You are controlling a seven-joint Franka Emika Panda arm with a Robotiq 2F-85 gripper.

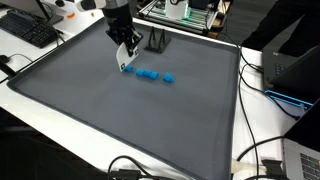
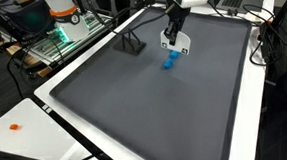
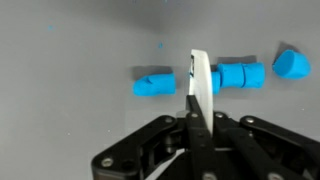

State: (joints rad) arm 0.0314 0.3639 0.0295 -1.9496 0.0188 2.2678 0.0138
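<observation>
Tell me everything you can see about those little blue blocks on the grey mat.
The blue blocks are small, bright and matte, perhaps foam or plastic. They lie in a short, slightly gapped row on the dark grey mat. In the wrist view some look like stubby cylinders on their sides. The robot's shut hand hangs above them near one end, not touching any.

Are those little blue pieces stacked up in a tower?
No, the blue pieces lie side by side in a row, flat on the grey mat.
</observation>
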